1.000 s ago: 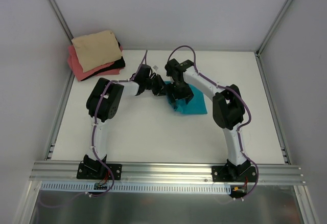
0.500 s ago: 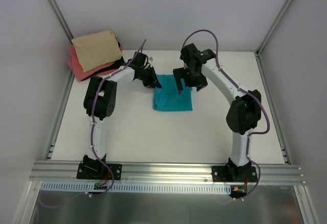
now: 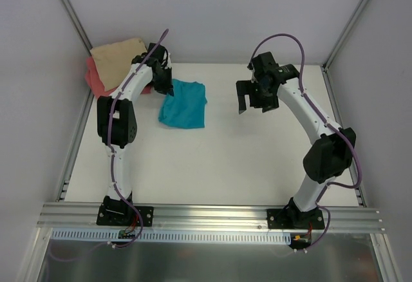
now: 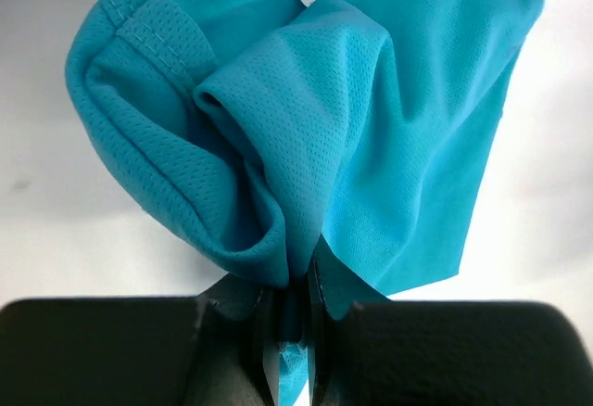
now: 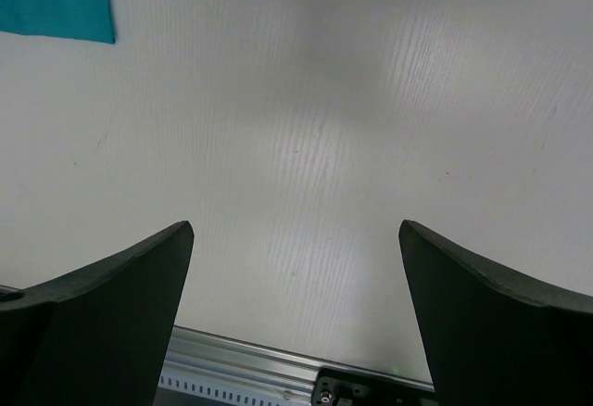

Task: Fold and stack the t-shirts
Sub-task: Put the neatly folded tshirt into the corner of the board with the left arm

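the left tool (image 4: 292, 299) was clamped on an edge of the teal t-shirt (image 3: 185, 105) while the right tool (image 3: 255, 104) hung wide apart above the tabletop (image 3: 212, 159).

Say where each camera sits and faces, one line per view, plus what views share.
Top external: high behind left arm and right arm; looks down on table, teal t-shirt, tan t-shirt.
Left wrist: on left gripper; faces the teal t-shirt pinched between its shut fingers.
Right wrist: on right gripper; faces down at table between its open fingers.
Shared: the teal t-shirt shows in all three.
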`<act>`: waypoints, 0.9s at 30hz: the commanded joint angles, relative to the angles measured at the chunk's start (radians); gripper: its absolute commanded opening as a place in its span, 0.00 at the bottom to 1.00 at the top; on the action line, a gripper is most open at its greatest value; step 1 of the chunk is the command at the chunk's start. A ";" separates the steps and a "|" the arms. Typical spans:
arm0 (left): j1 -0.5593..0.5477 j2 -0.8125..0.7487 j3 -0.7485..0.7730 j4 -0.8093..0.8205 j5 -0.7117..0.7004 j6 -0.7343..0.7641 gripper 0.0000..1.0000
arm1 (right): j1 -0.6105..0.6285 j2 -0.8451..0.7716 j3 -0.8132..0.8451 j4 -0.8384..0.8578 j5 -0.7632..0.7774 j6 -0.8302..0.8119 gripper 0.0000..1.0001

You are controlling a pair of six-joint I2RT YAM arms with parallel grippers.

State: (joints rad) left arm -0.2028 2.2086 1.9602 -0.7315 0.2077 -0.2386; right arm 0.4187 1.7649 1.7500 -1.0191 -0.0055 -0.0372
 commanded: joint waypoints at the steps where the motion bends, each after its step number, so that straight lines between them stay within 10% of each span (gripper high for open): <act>1: -0.009 -0.001 0.095 -0.115 -0.126 0.119 0.00 | -0.017 -0.067 -0.049 0.050 -0.037 0.014 1.00; 27: 0.006 -0.081 0.154 0.211 -0.436 0.355 0.00 | -0.066 -0.139 -0.152 0.005 -0.057 -0.006 0.99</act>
State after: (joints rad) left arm -0.2016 2.2028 2.0937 -0.6476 -0.1665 0.0486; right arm 0.3565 1.6566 1.5833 -0.9821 -0.0608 -0.0360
